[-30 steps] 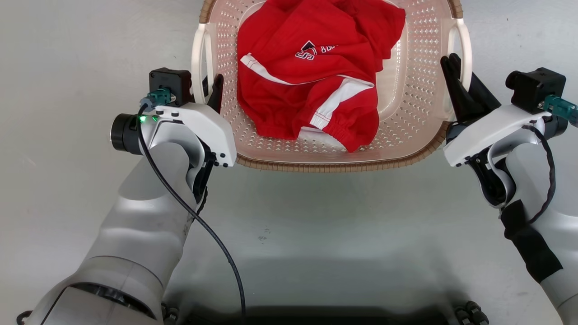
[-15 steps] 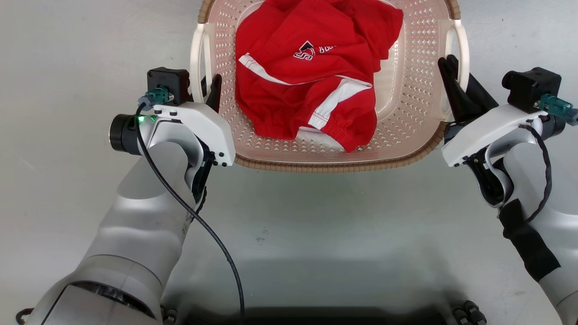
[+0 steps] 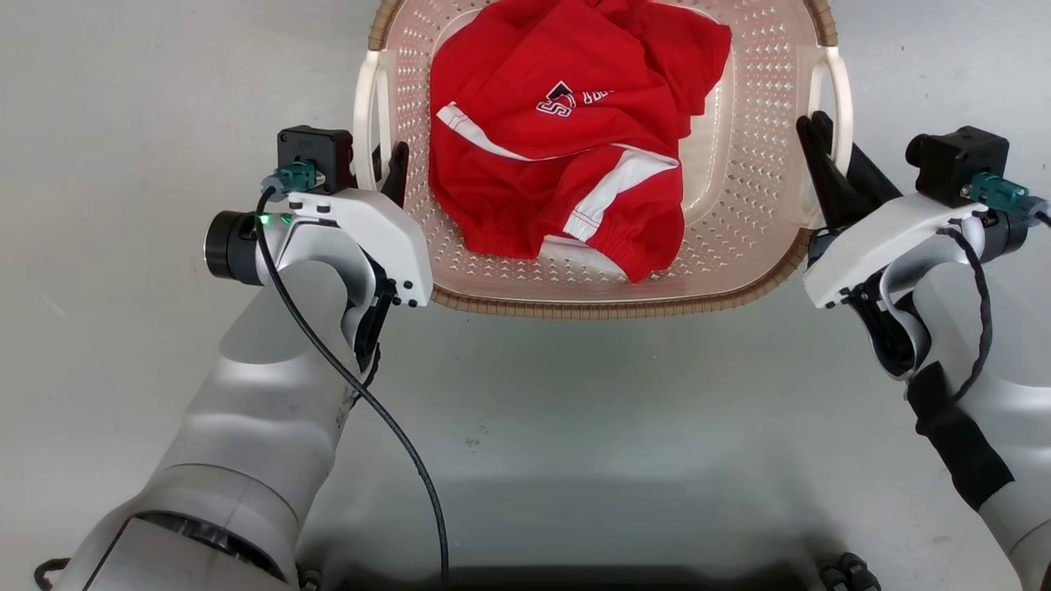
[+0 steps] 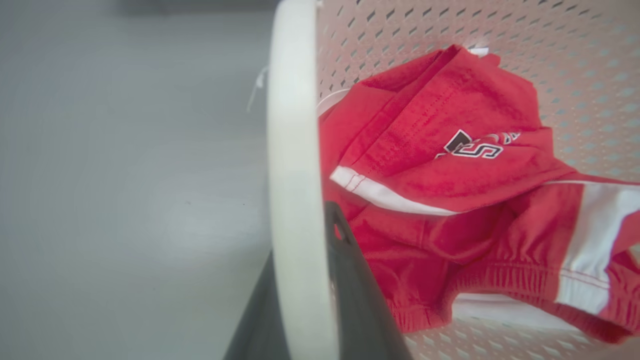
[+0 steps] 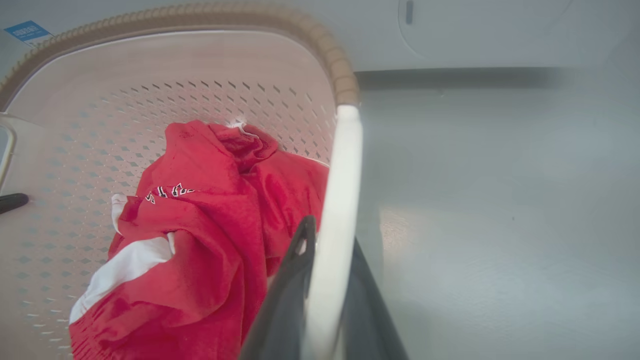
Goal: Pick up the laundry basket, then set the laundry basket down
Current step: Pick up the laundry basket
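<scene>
laundry basket point(image 3: 575, 297) gripped both sides: left hand point(image 3: 386, 158) and right hand point(image 3: 828, 138) each pinch a white handle point(image 4: 295, 200); red garment point(image 3: 566, 148) inside.

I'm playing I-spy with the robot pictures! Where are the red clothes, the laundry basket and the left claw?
red clothes point(image 3: 525, 189), head view, middle of the red cloth.
laundry basket point(image 3: 591, 309), head view, brown near rim.
left claw point(image 3: 386, 164), head view, between its fingertips at the white handle.
</scene>
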Motion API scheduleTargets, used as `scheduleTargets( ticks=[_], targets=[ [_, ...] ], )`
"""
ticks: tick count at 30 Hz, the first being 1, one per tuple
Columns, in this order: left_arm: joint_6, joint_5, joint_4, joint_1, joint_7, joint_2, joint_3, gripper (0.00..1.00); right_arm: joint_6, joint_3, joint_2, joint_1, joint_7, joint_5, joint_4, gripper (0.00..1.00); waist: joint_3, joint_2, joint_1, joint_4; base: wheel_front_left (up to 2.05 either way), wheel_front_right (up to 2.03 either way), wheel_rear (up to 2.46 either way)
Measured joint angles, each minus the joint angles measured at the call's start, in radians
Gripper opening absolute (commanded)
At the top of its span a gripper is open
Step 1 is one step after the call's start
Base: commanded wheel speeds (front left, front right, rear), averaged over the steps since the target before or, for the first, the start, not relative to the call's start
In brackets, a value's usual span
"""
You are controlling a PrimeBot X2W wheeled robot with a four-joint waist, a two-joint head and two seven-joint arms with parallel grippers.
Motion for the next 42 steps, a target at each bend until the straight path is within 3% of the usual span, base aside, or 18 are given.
scheduleTargets(
  ticks=[20,42],
  targets=[
    [-0.001,-0.036,0.003,0.065,0.068,0.003,-0.019,0.00,0.000,0.180,0.022,-0.035,0.000,0.140,0.170,0.00,-0.102,0.0000,0.0000,-0.008,0.00,0.00,0.00],
    [-0.018,-0.078,-0.003,0.230,0.166,0.040,-0.035,0.00,0.003,0.434,0.062,-0.033,0.063,0.367,0.262,0.00,-0.347,0.0000,0.0000,-0.053,0.00,0.00,0.00]
  ],
)
